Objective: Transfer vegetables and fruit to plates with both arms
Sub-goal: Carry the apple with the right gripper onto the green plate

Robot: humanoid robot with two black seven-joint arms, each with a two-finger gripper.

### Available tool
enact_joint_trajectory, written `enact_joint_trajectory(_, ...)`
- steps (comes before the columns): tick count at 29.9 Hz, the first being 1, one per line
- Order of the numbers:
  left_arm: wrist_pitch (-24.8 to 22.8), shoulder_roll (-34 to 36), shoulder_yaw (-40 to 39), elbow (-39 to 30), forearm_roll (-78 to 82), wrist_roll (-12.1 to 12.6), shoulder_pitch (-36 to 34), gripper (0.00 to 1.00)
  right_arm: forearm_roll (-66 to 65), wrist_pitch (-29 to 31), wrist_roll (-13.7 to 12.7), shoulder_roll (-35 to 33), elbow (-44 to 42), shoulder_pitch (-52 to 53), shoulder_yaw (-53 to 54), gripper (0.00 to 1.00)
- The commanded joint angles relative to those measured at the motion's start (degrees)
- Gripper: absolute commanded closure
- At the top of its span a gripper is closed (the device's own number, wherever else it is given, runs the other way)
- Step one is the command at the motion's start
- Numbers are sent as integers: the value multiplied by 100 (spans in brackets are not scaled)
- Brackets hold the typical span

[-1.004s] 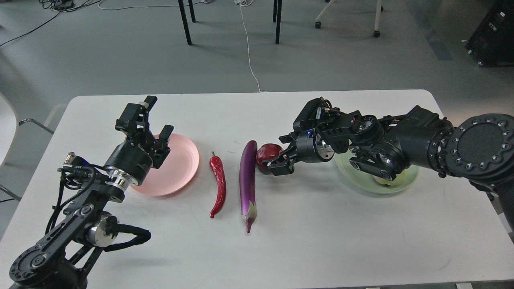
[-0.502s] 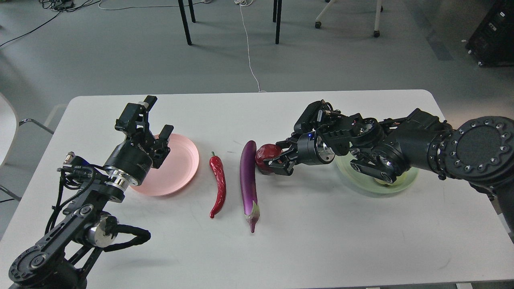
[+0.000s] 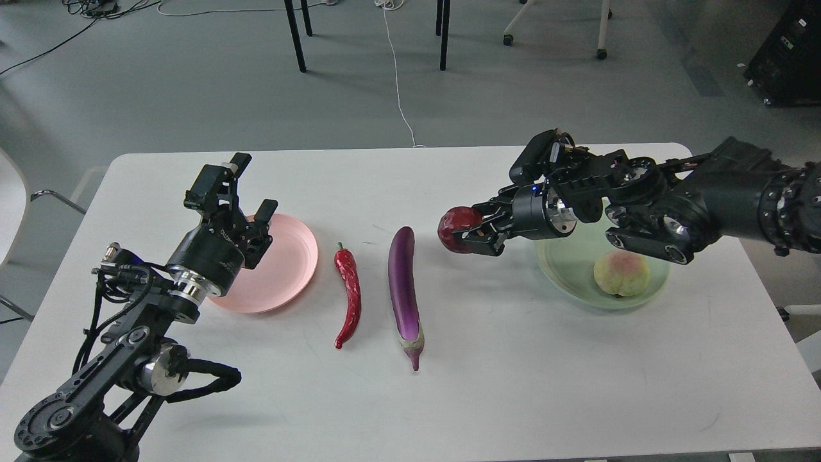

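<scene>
Head view: right tool (image 3: 473, 232) clamps round dark red pomegranate (image 3: 457, 228), lifted off white bench (image 3: 513, 385), left of pale mint green plate (image 3: 564, 269) w/ yellow-green peach (image 3: 621, 274). Left tool (image 3: 251, 192) spread wide over pale pink plate (image 3: 292, 256). Curved red chili (image 3: 348, 295) + long purple eggplant (image 3: 404, 289) lie btwn plates.

Our right gripper (image 3: 473, 232) grips the pomegranate (image 3: 457, 228) above the table (image 3: 513, 385). The peach (image 3: 621, 274) lies on our mint green plate (image 3: 564, 269).
</scene>
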Motion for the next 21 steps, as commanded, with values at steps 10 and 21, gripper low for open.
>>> enact_joint_trajectory(10, -9, -36, 9, -70, 0, 9, -9, 0, -1137, -251, -1, -1735, 214, -196, -18, 45)
enact_joint_trajectory(21, 0, -9, 123, -88, 9, 9, -44, 0, -1137, -577, -1, -1735, -550, -855, -9, 45)
